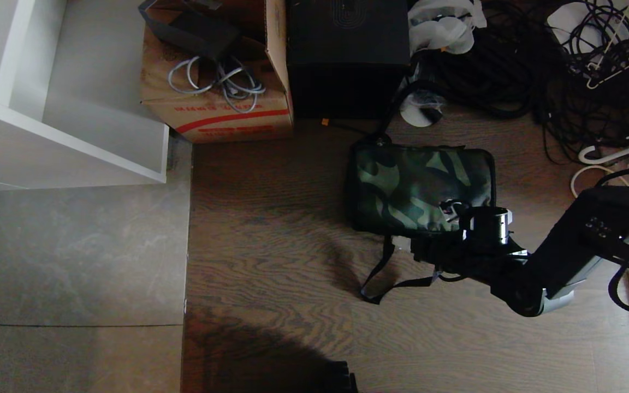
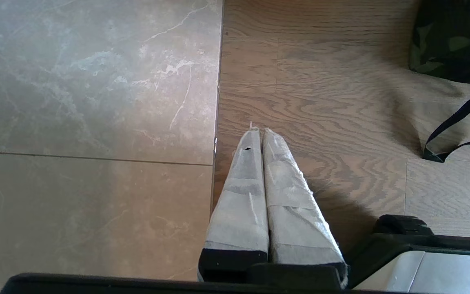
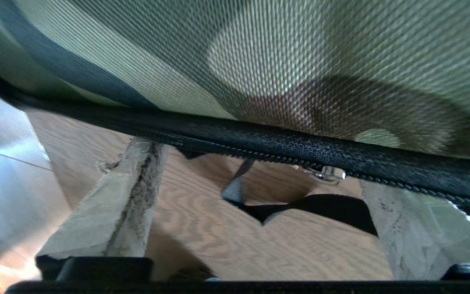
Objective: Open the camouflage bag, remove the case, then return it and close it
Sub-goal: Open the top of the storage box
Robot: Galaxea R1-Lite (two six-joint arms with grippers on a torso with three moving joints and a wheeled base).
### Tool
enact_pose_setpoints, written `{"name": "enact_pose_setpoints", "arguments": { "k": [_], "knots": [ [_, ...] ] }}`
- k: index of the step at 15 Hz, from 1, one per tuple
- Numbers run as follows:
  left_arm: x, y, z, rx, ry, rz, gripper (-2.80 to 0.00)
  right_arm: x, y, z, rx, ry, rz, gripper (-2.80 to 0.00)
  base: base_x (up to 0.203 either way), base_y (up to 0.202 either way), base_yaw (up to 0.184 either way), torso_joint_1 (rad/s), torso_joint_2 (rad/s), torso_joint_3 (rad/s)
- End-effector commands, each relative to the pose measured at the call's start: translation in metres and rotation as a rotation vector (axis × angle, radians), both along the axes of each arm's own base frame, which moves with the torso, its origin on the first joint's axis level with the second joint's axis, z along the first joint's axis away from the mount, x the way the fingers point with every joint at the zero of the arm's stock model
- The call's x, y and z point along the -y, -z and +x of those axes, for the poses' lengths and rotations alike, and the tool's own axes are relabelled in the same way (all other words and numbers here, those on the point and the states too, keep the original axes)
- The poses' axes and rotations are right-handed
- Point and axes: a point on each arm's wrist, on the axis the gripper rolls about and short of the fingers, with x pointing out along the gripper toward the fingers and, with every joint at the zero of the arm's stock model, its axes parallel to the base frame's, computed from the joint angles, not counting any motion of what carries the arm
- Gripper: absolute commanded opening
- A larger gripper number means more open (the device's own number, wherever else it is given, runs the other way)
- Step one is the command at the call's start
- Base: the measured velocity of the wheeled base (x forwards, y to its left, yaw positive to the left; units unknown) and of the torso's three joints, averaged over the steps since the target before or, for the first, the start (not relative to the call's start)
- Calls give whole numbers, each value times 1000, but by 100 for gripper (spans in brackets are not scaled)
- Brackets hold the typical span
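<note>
Jaws of the right gripper [image 3: 255, 208] stand wide and empty at the zipper edge of the camouflage bag [image 1: 421, 188], which lies shut on the floor right of centre in the head view. Judged: opening step; next, pinch the zipper pull [image 3: 328, 173]. Left gripper [image 2: 262, 134] parked, jaws together.

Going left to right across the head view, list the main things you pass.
white shelf unit → cardboard carton → black box → camouflage bag → right gripper, open at the bag's front edge → tangled cables
</note>
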Motion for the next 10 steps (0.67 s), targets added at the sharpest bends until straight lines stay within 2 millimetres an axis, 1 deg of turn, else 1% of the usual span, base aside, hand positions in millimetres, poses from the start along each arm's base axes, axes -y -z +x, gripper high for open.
{"name": "enact_pose_setpoints", "arguments": {
  "k": [1, 4, 8, 10],
  "knots": [
    [0, 0, 0, -2, 0, 1, -280, 1, 4, 0, 12, -8, -30, 0, 0, 0, 0, 0, 0, 0],
    [0, 0, 0, -1, 0, -1, -280, 9, 1, 1, 31, -2, -62, 0, 0, 0, 0, 0, 0, 0],
    [0, 0, 0, -1, 0, -1, -280, 12, 0, 1, 76, 1, -72, 0, 0, 0, 0, 0, 0, 0],
    [0, 0, 0, -2, 0, -1, -280, 12, 3, 2, 79, 6, -72, 0, 0, 0, 0, 0, 0, 0]
  ]
}}
